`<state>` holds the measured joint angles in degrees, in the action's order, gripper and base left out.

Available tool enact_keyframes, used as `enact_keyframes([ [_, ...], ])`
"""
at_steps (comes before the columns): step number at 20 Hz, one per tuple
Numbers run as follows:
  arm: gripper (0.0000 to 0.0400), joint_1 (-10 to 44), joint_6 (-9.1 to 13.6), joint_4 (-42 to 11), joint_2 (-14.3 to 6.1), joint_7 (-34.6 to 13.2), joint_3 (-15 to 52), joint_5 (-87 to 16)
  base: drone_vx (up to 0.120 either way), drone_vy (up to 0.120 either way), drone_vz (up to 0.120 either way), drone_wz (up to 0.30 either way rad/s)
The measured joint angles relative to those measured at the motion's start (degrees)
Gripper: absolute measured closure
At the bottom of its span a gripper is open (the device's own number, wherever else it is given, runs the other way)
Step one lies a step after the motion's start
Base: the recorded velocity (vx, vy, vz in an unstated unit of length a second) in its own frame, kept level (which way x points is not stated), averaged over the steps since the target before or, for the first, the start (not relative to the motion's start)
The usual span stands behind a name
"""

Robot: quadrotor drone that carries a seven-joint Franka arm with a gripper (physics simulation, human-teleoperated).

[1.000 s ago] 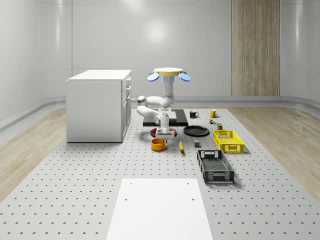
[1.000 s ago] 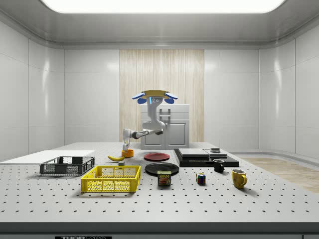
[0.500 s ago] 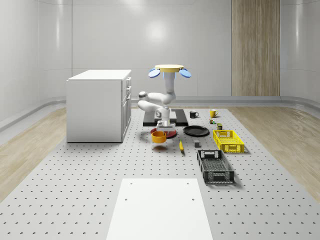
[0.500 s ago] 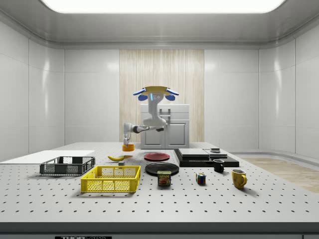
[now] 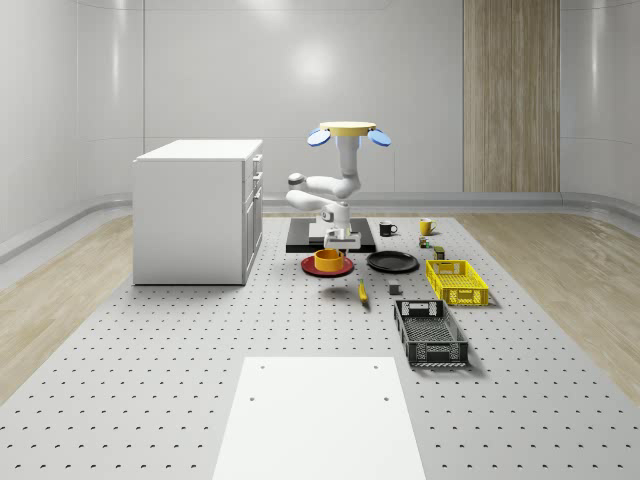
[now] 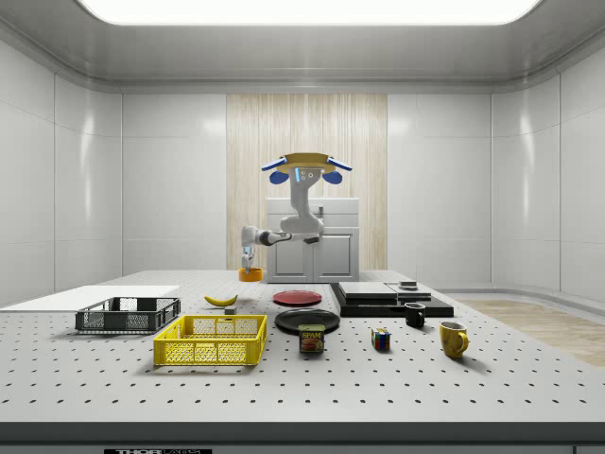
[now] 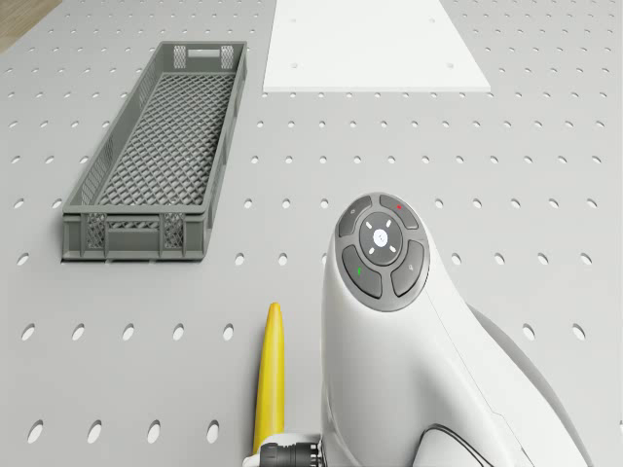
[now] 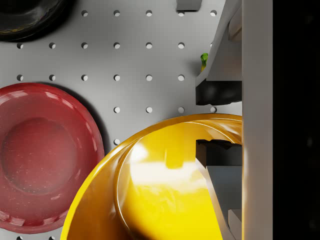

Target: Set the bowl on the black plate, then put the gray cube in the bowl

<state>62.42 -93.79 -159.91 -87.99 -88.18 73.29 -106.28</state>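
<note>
The drone hovers above the table behind the red plate, its arm reaching down and forward. My gripper is shut on the rim of the yellow-orange bowl, which hangs in the air. In the wrist view one finger is outside the bowl and the other inside; the gripper straddles the rim. The bowl floats well above the table in the side view. The black plate lies to the whole-scene view's right of the red plate. The gray cube sits in front of it.
A banana lies beside the cube. A dark crate and a yellow crate stand at the whole-scene view's right. A white cabinet is at the left, a black slab and mugs behind, and a white panel in front.
The bowl has left the table and risen in the gripper. Drone, arm and bowl have shifted to the whole-scene view's right and farther back, towards the red plate.
</note>
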Motion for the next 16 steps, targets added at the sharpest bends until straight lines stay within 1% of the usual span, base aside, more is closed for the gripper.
enact_keyframes([
  [16, 0.03, 0.16, -0.49, 0.0, -0.57, -0.13, 0.15, 0.34, -0.12, 0.12, 0.0, 0.0],
])
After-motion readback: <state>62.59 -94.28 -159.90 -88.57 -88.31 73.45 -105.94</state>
